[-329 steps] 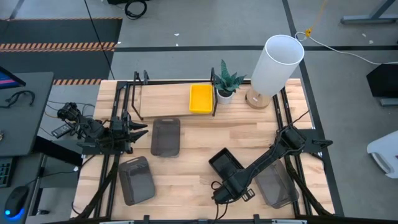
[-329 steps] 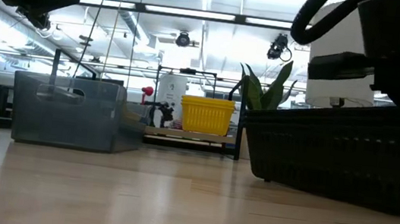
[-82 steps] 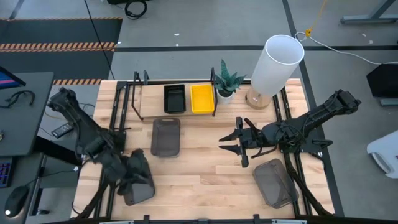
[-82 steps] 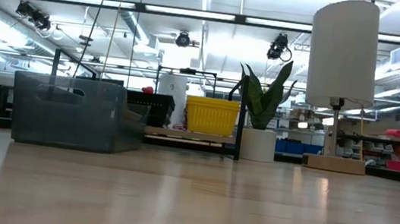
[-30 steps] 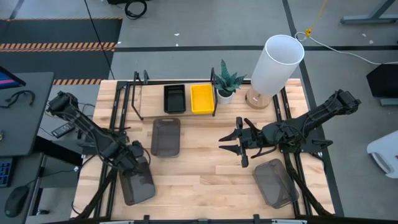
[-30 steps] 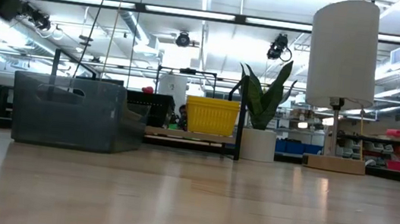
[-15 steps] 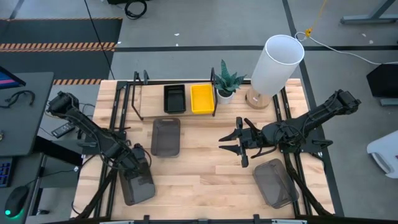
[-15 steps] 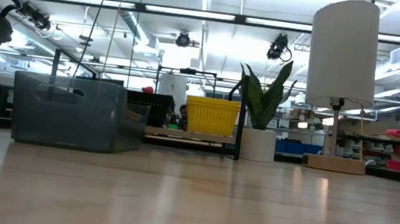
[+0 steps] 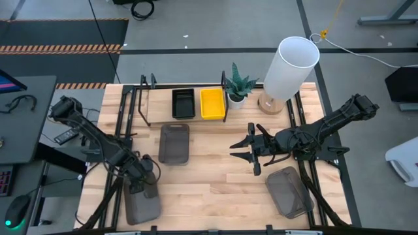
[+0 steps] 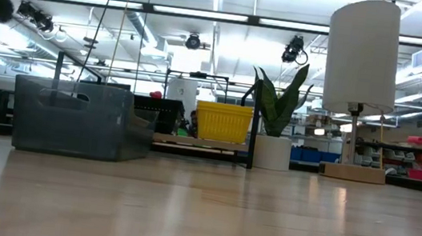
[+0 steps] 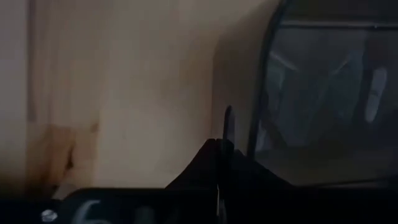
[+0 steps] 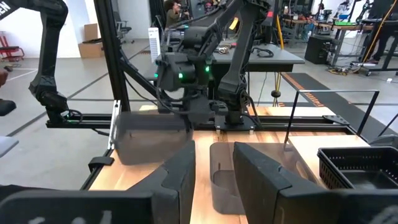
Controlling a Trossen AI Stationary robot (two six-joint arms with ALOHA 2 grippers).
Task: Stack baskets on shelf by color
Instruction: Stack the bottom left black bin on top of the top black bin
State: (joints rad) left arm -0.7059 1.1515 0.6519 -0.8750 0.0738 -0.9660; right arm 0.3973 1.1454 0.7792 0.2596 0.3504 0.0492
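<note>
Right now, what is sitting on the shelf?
On the shelf, a black basket and a yellow basket sit side by side. Whether more are nested underneath is hidden.

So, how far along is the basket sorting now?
Done: one black slatted plastic basket and one yellow plastic basket sit on the wooden shelf. In hand: the left gripper holds a dark grey basket. Left: two more grey baskets on the table; the right gripper waits open.
</note>
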